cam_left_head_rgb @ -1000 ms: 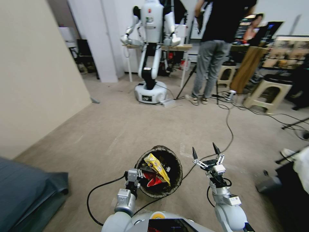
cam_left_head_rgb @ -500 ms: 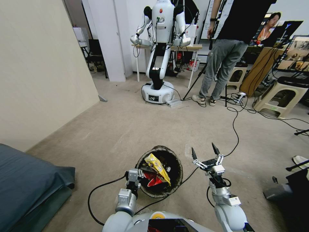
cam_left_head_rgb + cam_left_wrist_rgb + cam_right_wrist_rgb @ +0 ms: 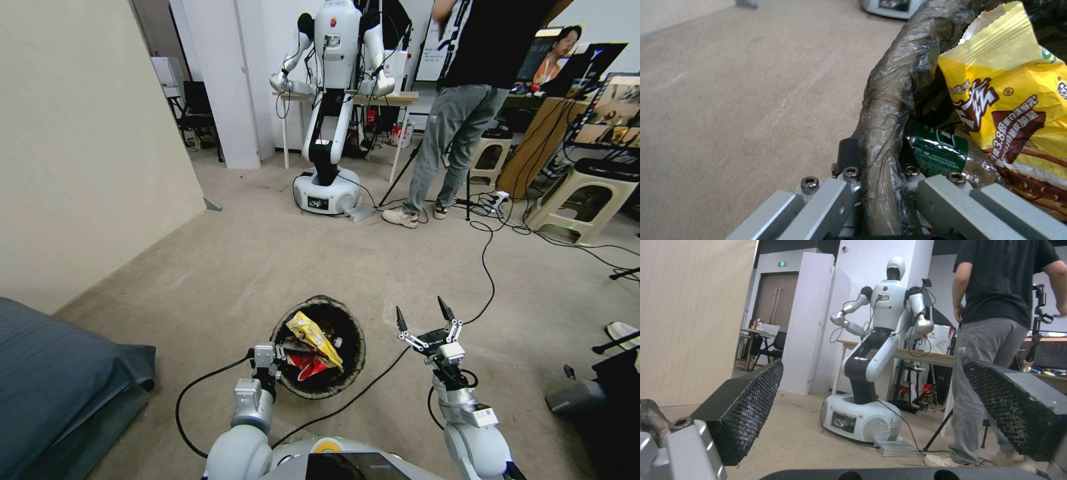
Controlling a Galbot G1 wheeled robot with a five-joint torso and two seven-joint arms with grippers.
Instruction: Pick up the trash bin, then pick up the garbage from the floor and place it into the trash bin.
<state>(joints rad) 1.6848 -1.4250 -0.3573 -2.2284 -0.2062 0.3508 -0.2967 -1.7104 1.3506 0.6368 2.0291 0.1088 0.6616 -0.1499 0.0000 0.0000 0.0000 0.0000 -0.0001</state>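
Trash bin (image 3: 320, 393) now leftward, held above carpet (image 3: 233, 267)

Open carpet (image 3: 267, 260) ahead; black cable (image 3: 487, 267) crosses right.

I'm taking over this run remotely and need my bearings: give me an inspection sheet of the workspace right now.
Surface: beige carpeted floor; no loose litter seen on it.
Job's things: small round trash bin with dark liner bag over its rim, holding a yellow snack wrapper, a red wrapper and a green-labelled clear plastic bottle.
Clutter: grey-blue cushion at the robot's left.
Grippers: left gripper clamped on the bin's left rim; right gripper open and empty, held beside the bin.
Cables: black cable trailing across the floor past the bin; another looping by the left arm.
Surroundings: white wheeled robot, a person standing, beige plastic stools, tan wall panel.
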